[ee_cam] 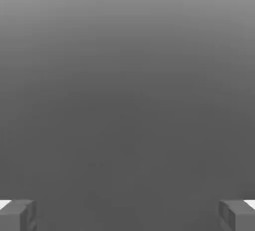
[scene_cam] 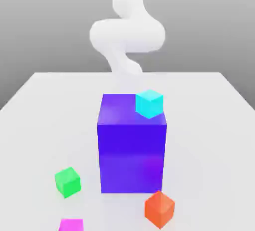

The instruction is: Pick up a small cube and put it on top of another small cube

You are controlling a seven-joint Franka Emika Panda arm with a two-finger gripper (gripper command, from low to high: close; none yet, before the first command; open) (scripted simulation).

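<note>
The small magenta-pink cube (scene_cam: pixel 71 225) lies at the table's near edge, toward the exterior view's left, partly cut off by the frame. The small green cube (scene_cam: pixel 67 181) sits on the table just behind it, left of the big blue-violet block (scene_cam: pixel 131 145). My white arm (scene_cam: pixel 127 33) rises behind the block at the far side of the table. In the hand view my gripper (ee_cam: pixel 127 215) is open, its two grey fingertips (ee_cam: pixel 17 215) standing far apart with nothing between them against a plain grey background.
A cyan cube (scene_cam: pixel 149 104) rests on the blue-violet block's top, near its right edge. An orange-red cube (scene_cam: pixel 160 208) sits on the white table (scene_cam: pixel 209 125) in front of the block, to the exterior view's right.
</note>
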